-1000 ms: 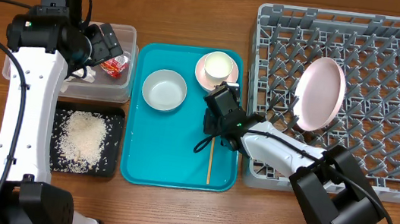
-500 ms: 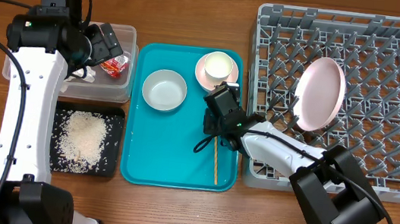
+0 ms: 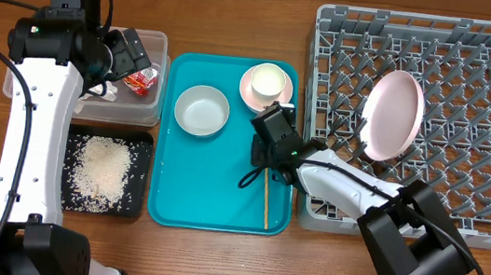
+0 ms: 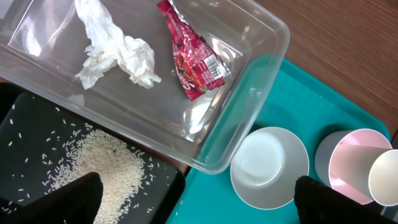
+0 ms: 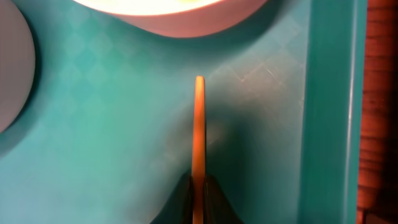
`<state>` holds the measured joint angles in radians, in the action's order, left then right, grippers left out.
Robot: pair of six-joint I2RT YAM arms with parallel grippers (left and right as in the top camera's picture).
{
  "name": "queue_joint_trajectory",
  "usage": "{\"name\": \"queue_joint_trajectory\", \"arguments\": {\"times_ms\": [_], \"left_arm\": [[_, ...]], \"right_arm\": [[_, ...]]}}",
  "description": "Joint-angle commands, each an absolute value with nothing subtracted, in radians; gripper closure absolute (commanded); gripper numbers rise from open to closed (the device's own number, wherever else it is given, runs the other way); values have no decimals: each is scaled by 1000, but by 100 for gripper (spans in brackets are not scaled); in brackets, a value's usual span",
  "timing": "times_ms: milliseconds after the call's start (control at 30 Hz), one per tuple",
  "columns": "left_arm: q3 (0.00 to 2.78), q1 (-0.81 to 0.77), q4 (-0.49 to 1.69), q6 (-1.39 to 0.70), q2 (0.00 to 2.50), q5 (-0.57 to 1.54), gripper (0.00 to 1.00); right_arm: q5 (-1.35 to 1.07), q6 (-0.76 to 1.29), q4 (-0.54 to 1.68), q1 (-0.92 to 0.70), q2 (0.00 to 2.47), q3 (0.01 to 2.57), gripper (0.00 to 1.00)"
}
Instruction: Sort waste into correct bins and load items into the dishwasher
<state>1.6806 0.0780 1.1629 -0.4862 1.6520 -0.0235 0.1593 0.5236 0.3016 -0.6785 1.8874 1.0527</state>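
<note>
My right gripper (image 3: 268,162) is shut on the thin wooden chopsticks (image 3: 265,201) over the teal tray; in the right wrist view the chopsticks (image 5: 199,124) stick out between the closed fingers (image 5: 199,186). My left gripper (image 3: 129,56) is open and empty above the clear tub (image 3: 150,112), which holds the white tissue (image 4: 118,53) and the red wrapper (image 4: 196,62). The rice (image 3: 100,171) lies in the black tray (image 3: 131,203). The bowl (image 3: 202,111) and the cup (image 3: 267,83) on its saucer (image 3: 249,89) sit on the teal tray. The pink plate (image 3: 391,115) stands tilted in the grey rack (image 3: 465,183).
The teal tray (image 3: 200,198) lies between the two bins and the rack. The rack's left wall is just to the right of my right gripper. The saucer (image 5: 180,15) is just ahead of the chopsticks' tip in the right wrist view.
The free end of the chopsticks has swung slightly to the right on the teal tray. Both arms have barely moved.
</note>
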Motion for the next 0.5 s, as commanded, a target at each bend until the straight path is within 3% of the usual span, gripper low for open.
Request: {"name": "queue_joint_trajectory", "arguments": {"times_ms": [0,467], "left_arm": [[1689,72,1163,-464,1647,-33,0],[1689,72,1163,-464,1647,-33,0]], "right_arm": [[131,528,319,-680,1814,1048,96],[67,432,369,-677,1620,1048,96]]}}
